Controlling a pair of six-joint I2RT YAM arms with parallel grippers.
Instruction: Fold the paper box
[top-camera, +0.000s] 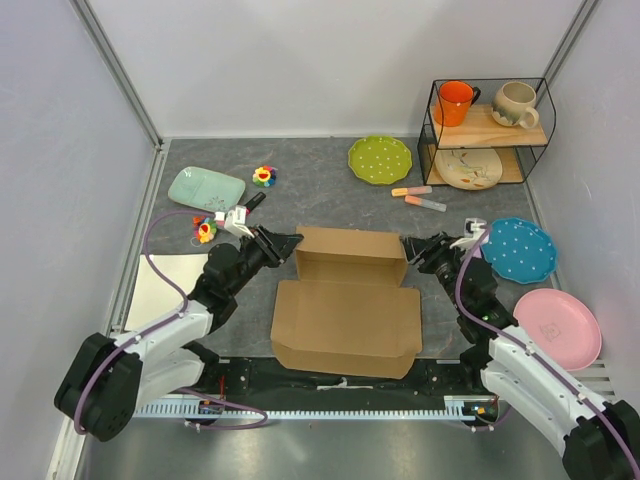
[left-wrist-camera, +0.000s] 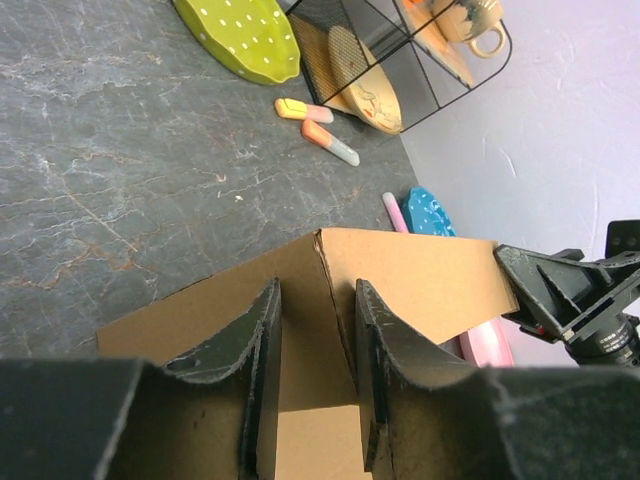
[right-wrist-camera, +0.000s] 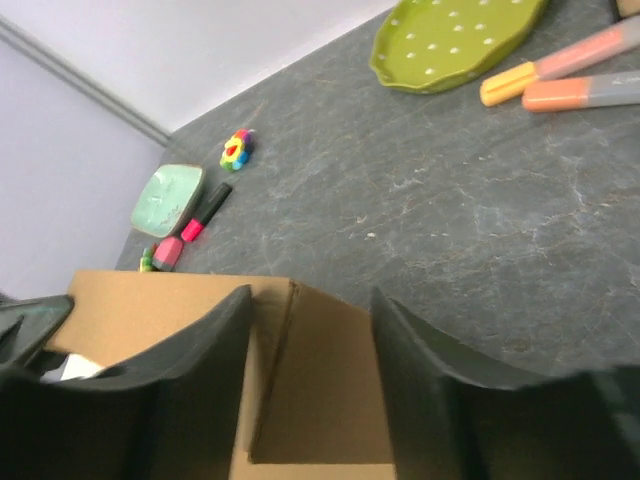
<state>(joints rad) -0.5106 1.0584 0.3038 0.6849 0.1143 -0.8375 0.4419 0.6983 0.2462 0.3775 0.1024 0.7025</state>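
The paper box (top-camera: 345, 310) is brown cardboard in the middle of the table. Its rear wall stands up and its wide panel lies flat toward the arms. My left gripper (top-camera: 290, 243) is at the box's left rear corner. In the left wrist view it (left-wrist-camera: 317, 290) is shut on that corner fold (left-wrist-camera: 420, 270). My right gripper (top-camera: 412, 250) is at the right rear corner. In the right wrist view it (right-wrist-camera: 311, 295) stands open astride the corner of the box (right-wrist-camera: 320, 400), with a slit of table showing beside one finger (right-wrist-camera: 420, 370).
Behind the box lie a green dotted plate (top-camera: 380, 158) and two markers (top-camera: 420, 197). A wire shelf (top-camera: 487, 120) with two mugs stands at the back right. Blue (top-camera: 518, 249) and pink (top-camera: 557, 327) plates sit right. A mint tray (top-camera: 206, 187) and white board (top-camera: 165, 290) lie left.
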